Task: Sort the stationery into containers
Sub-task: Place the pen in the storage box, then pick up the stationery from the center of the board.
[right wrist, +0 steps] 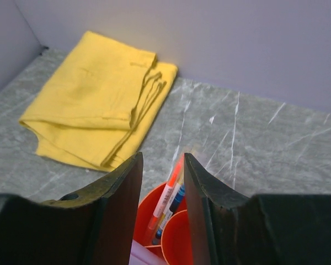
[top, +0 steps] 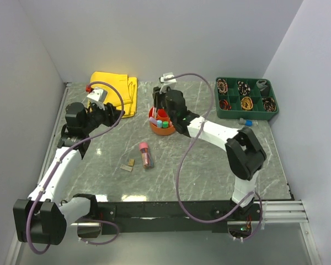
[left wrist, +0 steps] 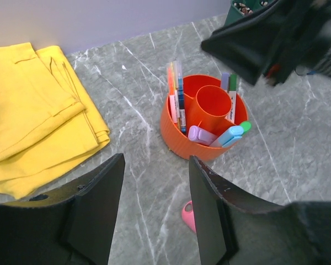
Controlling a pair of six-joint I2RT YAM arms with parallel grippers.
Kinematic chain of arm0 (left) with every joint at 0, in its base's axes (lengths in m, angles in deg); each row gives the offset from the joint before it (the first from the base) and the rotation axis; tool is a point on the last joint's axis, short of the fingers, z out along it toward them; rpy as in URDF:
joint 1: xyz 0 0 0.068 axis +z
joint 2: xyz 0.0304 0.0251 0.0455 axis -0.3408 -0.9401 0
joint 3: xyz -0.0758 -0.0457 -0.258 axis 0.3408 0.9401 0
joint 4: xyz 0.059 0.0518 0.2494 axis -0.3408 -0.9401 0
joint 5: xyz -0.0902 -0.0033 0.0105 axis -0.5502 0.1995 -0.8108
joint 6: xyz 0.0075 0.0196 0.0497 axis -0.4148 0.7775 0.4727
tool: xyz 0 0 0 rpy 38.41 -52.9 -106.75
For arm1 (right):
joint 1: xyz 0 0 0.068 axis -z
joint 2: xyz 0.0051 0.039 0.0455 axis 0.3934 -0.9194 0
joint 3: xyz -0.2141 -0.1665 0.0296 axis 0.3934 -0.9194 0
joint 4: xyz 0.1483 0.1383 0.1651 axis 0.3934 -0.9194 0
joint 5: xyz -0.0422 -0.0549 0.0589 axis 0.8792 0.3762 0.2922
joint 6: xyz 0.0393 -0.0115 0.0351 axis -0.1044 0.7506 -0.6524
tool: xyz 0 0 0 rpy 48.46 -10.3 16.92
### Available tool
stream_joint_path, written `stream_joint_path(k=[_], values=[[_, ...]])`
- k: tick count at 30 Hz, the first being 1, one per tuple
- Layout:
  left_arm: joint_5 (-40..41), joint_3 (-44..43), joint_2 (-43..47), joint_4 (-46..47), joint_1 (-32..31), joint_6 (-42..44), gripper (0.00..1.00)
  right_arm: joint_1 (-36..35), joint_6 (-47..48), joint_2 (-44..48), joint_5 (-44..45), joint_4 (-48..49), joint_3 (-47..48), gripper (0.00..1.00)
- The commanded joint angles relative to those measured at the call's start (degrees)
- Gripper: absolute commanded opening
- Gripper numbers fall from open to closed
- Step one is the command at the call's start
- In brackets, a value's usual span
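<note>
The top view gives the whole table (top: 220,171), and there one can see the pink-capped tube (top: 145,154) lying flat near the middle, with two small tan blocks (top: 128,165) just beside it on the left, and the green tray (top: 246,98) of compartments at the far right corner. The orange organiser (top: 161,126) stands further back, near the folded yellow cloth (top: 117,88). The right gripper (top: 164,109) hangs directly above it and hides part of its inside in this view. The left wrist view shows that inside better: an orange pen (left wrist: 171,91) and a blue pen (left wrist: 180,102) stand upright in the outer ring, and a lilac stick (left wrist: 201,134) and a light blue marker (left wrist: 227,136) lean in the near part. The left gripper (left wrist: 154,207) is partly open with nothing between its fingers, apart from the organiser. In the right wrist view the right gripper has its fingers parted too; the two pens show in the gap below, but no finger touches them. Of the tube, the left wrist view shows only the pink end at its bottom edge. The contents of the tray are too small to name.
</note>
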Motion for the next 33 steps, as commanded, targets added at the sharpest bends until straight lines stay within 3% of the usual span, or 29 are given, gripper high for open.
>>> stream_joint_path(k=[1, 4, 6, 10, 15, 17, 24, 29, 33], values=[[0.2, 0.2, 1.3, 1.0, 0.2, -3.8, 0.59, -0.6, 1.1, 8.4, 0.6, -2.9, -1.1, 0.44], [2.6, -2.1, -0.1, -6.1, 0.2, -6.7, 0.62, -0.8, 2.8, 12.4, -2.0, -7.2, -1.8, 0.46], [3.6, -5.1, -2.2, -10.6, 0.2, -8.8, 0.63, -0.8, 6.1, 14.0, -8.5, -12.1, -0.6, 0.51], [5.2, -7.7, -5.2, -19.8, 0.2, -11.5, 0.66, -0.7, 8.8, 18.6, -20.1, -28.1, -0.1, 0.61], [6.4, -6.7, -4.4, -21.6, 0.2, -13.2, 0.69, -0.8, -1.0, 18.8, -30.0, -44.3, 2.9, 0.62], [7.3, -6.4, -4.3, -22.3, 0.2, -13.8, 0.71, -2.0, -3.4, 19.8, -34.3, -43.7, 1.7, 0.62], [19.2, -7.1, -3.3, -26.7, 2.3, -20.9, 0.82, -7.7, -8.3, 10.5, -37.6, -49.2, 7.4, 0.66], [26.7, -9.0, -3.0, -30.0, 5.1, -22.5, 0.86, -8.0, -15.7, 1.4, -32.0, -53.4, 14.1, 0.66], [27.9, -8.8, 0.2, -30.7, 5.1, -21.3, 0.88, -8.0, -20.6, -2.7, -27.8, -55.2, 15.9, 0.66]])
